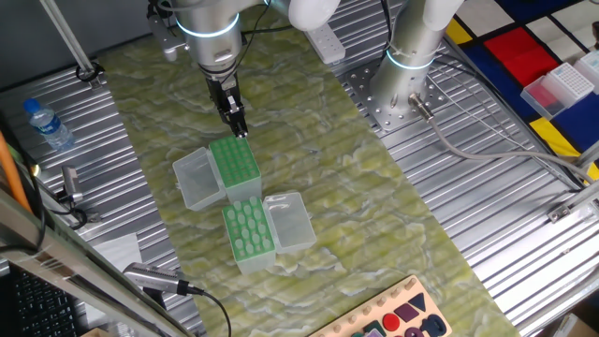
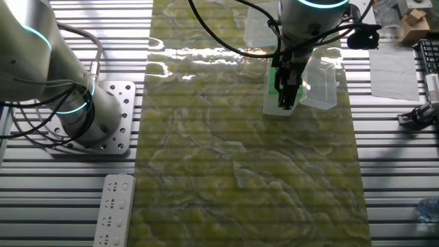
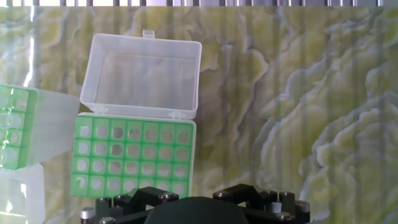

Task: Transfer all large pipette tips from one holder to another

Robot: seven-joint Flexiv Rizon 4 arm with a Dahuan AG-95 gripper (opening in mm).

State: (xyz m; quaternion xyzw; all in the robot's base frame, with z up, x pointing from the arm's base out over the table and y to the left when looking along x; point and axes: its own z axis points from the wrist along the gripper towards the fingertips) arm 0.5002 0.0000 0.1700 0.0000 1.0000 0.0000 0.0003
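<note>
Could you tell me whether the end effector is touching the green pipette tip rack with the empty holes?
Cannot tell. In one fixed view the end effector ends just at the green rack's far edge; no view shows a gap or contact plainly.

Whitish, translucent large pipette tips (image 1: pixel 249 228), seen from above as rows of pale round dots. Seated upright in the green rack (image 1: pixel 249 236) nearer the bench's front edge, beside its open clear lid (image 1: pixel 289 221). Right next to the second green rack (image 3: pixel 132 159), whose square cells look empty. Too small to count exactly.
</note>
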